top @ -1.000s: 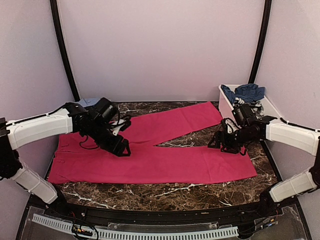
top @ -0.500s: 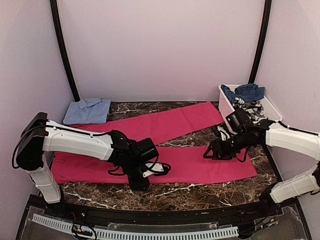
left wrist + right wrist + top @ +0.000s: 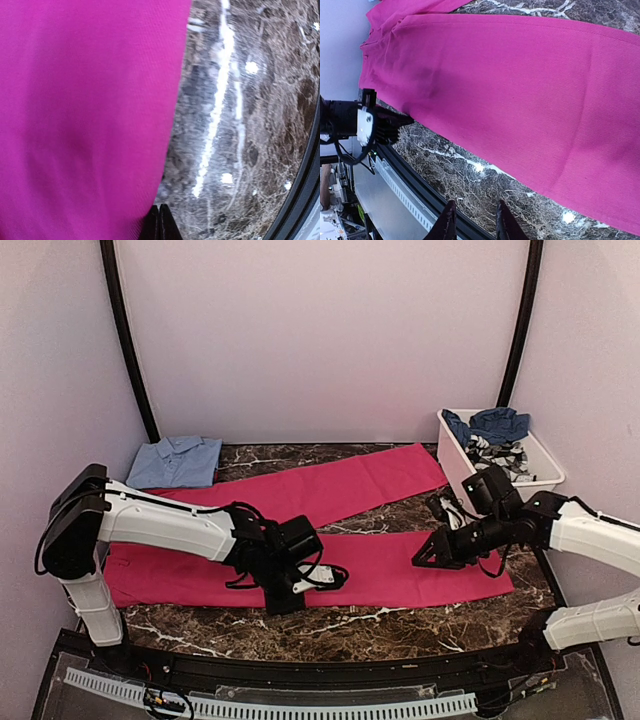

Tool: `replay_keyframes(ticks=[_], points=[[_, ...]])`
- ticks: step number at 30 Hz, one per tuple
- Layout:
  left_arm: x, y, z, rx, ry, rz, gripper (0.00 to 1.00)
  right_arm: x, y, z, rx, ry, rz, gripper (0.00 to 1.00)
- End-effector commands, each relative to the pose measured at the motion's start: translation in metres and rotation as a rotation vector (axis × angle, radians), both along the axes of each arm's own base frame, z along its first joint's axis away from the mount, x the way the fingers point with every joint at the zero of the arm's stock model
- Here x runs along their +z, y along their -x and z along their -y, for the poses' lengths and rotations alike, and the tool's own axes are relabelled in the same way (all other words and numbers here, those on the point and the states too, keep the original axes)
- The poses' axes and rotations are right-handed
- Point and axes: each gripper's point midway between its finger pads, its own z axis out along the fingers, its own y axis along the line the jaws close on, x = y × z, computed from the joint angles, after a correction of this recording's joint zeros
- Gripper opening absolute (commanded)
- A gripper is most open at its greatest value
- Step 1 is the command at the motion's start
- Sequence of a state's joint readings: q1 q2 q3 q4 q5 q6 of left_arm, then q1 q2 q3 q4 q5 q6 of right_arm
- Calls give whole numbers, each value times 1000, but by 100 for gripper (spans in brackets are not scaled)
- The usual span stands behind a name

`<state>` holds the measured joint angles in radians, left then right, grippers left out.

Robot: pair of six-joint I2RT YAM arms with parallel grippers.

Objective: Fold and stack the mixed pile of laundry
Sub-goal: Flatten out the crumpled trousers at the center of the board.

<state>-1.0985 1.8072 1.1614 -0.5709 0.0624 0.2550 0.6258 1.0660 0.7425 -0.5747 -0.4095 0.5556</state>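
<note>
No legible txt or labels in view

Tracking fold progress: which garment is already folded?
The light blue shirt at the table's far-left corner, a neat folded rectangle. The magenta trousers lie spread flat; other clothes sit heaped in the white tub.

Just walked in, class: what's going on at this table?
Two robot arms are working on magenta trousers spread on the marble table. The left pincer is shut at the near leg's front edge; the right pincer hovers open further along that leg. A folded light blue shirt lies back left; more clothes sit in the white tub.
</note>
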Motion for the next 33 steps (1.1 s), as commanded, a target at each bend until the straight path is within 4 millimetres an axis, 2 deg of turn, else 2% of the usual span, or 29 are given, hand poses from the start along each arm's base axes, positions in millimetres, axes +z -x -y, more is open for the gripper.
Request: replay_keyframes(ticks=[1, 6, 12, 15, 19, 22, 23, 25, 28, 31, 33], points=[[22, -37, 5, 65, 73, 72, 0, -7, 3, -15, 51, -36, 12, 26], [25, -54, 3, 92, 118, 32, 0, -16, 11, -40, 128, -34, 44, 29], [10, -55, 8, 111, 168, -106, 0, -28, 10, -72, 206, 65, 200, 33], [6, -63, 5, 152, 196, -160, 0, -39, 8, -91, 263, 117, 264, 35], [-6, -63, 3, 158, 170, -192, 5, -60, 1, -112, 320, 207, 289, 35], [-11, -50, 4, 154, 169, -268, 7, -70, -4, -118, 307, 256, 266, 32], [-12, -41, 5, 144, 163, -296, 7, -67, -4, -117, 294, 252, 260, 32], [-15, -22, 6, 112, 130, -316, 7, -48, -2, -115, 269, 208, 273, 32], [-17, 7, 7, 66, 95, -326, 8, -3, 5, -100, 219, 113, 325, 34], [-17, 28, 6, 47, 88, -360, 8, 33, 12, -70, 138, 38, 356, 38], [-15, 40, 8, 23, 87, -361, 9, 42, 10, -47, 78, 12, 335, 41]])
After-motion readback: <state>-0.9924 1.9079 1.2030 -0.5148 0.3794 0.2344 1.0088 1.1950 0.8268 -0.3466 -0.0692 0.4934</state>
